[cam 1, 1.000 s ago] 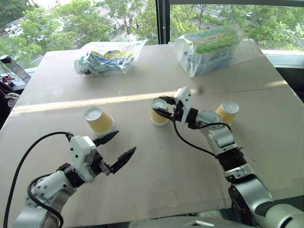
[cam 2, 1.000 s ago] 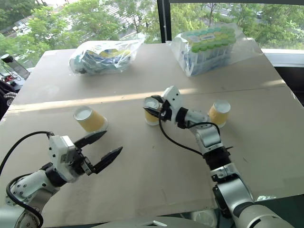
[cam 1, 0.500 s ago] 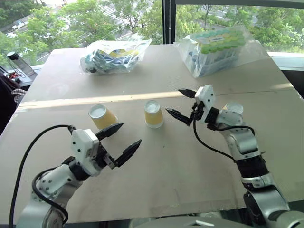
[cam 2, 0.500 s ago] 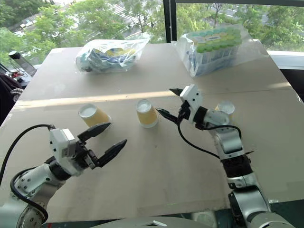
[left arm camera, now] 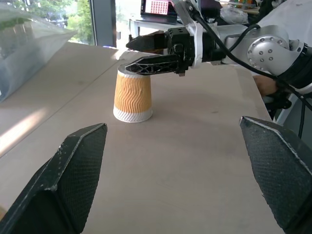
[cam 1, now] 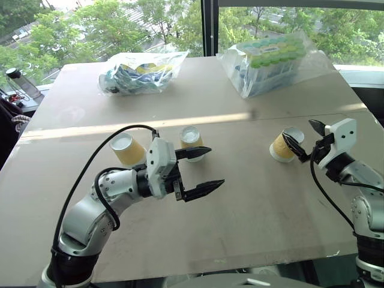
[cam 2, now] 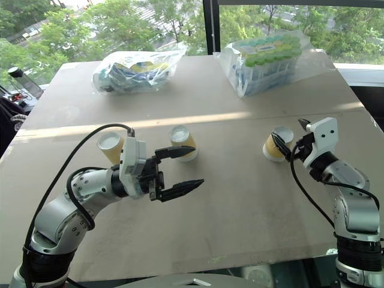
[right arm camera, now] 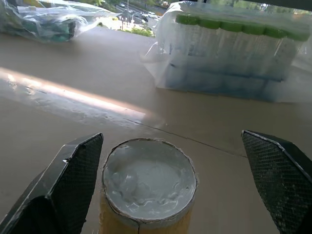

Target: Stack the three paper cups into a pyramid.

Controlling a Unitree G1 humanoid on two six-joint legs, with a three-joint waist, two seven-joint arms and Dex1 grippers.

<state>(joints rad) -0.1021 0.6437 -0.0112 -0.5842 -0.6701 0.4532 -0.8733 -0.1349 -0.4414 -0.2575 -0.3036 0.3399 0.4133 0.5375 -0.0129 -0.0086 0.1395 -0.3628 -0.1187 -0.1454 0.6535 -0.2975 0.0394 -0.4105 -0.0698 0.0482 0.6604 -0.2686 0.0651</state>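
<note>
Setting: pale brown tabletop (cam 1: pixel 240 210) before tall windows (cam 1: pixel 150 24) giving onto green trees. Item, left gripper (cam 1: pixel 201 170): reaching toward the middle of the table, black fingers spread wide, nothing between them. Item, middle paper cup (cam 1: pixel 191 141): yellow-orange, upside down with white base up, standing just beyond this gripper's far finger; contact cannot be told. Item, left paper cup (cam 1: pixel 126 150): same kind, inverted and upright, behind the left gripper's white wrist housing, close to its cable. Item, right gripper (cam 1: pixel 304 143): at the table's right side, fingers spread wide, empty. Item, right paper cup (cam 1: pixel 284 146): same kind, inverted, directly ahead of the right gripper; in the right wrist view it (right arm camera: pixel 148 187) stands close to one finger with open space toward the other, and in the left wrist view one finger lies along its top edge (left arm camera: pixel 132 96). All three cups stand apart, none stacked. Far side, well beyond both grippers: clear bag of green-capped tubes (cam 1: pixel 270 60), and a second clear bag of mixed items (cam 1: pixel 139 72).
</note>
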